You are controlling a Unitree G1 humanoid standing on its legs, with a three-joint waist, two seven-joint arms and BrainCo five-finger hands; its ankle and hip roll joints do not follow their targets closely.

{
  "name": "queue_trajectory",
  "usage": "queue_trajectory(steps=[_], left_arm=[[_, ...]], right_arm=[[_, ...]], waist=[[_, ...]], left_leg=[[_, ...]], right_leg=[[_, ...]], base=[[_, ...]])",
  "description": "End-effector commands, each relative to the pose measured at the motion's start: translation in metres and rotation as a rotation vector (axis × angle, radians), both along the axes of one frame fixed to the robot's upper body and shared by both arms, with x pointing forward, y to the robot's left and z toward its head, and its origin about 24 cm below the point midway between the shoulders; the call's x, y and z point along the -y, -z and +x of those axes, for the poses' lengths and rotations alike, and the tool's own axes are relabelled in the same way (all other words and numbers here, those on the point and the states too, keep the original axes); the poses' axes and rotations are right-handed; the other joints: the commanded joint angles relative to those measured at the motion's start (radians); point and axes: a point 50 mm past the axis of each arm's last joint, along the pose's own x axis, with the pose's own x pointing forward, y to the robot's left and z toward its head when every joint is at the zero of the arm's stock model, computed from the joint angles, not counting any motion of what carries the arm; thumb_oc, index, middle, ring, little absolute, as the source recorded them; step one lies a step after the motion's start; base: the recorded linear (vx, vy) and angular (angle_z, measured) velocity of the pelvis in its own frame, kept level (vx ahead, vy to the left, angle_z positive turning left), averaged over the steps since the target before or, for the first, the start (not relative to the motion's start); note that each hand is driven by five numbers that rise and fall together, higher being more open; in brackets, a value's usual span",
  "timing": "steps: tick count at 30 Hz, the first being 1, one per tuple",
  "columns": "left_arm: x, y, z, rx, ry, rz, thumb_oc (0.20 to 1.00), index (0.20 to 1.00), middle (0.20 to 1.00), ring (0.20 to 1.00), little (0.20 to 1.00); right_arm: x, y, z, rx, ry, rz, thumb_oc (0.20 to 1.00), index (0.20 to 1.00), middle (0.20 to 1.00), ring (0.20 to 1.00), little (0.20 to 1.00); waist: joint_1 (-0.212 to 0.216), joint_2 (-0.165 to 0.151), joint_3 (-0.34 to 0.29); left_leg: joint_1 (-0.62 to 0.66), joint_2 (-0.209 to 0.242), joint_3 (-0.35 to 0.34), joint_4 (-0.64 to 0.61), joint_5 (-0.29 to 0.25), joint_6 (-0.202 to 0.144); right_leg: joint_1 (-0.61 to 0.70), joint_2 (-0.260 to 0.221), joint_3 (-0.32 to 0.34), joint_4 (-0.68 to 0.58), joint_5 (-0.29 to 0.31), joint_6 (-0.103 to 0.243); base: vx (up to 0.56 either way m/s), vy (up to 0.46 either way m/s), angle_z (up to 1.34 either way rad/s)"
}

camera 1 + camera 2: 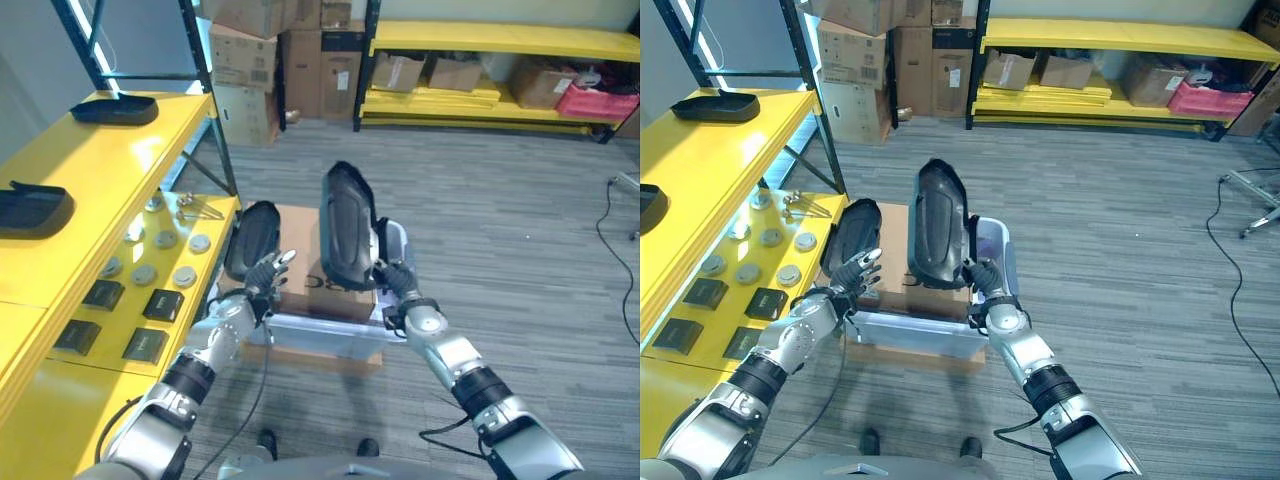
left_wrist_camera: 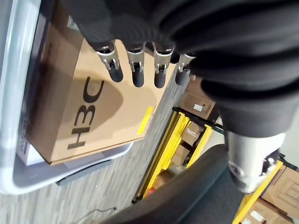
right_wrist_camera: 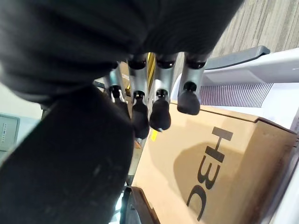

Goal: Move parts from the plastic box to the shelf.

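Looking down through the left eye view, the right hand (image 1: 392, 276) had a big black moulded part (image 1: 346, 226) held upright above the plastic box (image 1: 330, 338), fingers curled onto its lower edge as far as I could judge. A second black part (image 1: 252, 240) leaned at the box's left end, and the left hand (image 1: 266, 275) sat right against it with fingers loosely spread, not clamped on anything. A cardboard box (image 1: 325, 290) was sitting inside the plastic one. The yellow shelf (image 1: 110, 160) on the left already carried two dark parts, one far back (image 1: 113, 108) and one nearer (image 1: 32, 208), plus a row of small round discs (image 1: 165, 240) and flat black squares (image 1: 125, 315) on the lower tier. The right eye view showed the same setup: lifted part (image 1: 940, 225) well clear of the box rim, still over the box and well apart from the shelf. The left wrist view had that hand's fingers (image 2: 135, 74) hanging straight over the cardboard box, holding nothing. In the right wrist view the fingers (image 3: 140, 116) were bent in against the black part's surface (image 3: 70, 163), with the thumb hidden, so the grip looked real but I couldn't see all of it. My read: task was partway, two parts shelved, one in hand needing to swing left, one left in the box.
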Motion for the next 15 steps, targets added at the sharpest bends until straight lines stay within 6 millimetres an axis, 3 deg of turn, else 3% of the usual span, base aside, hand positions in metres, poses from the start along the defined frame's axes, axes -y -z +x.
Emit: queue_trajectory(steps=[1,15], left_arm=[[0.018,-0.029,0.03,0.093,-0.01,-0.055,1.0,1.0,1.0,1.0,1.0],[0.01,-0.057,0.042,0.253,-0.016,-0.005,1.0,1.0,1.0,1.0,1.0]], right_arm=[[-0.011,-0.035,0.025,0.161,-0.05,-0.028,0.2,0.2,0.2,0.2,0.2],[-0.019,-0.023,0.023,0.102,-0.127,-0.064,0.2,0.2,0.2,0.2,0.2]], waist=[[0.025,0.008,-0.051],[0.036,0.006,-0.054]], left_leg=[[-0.006,0.031,-0.048,0.026,-0.104,-0.02],[0.001,0.022,-0.064,0.014,-0.106,-0.025]], right_leg=[[0.01,-0.051,-0.003,0.012,-0.09,0.083],[0.018,-0.049,-0.018,0.006,-0.092,0.083]], base=[[0.0,0.0,0.0],[0.0,0.0,0.0]])
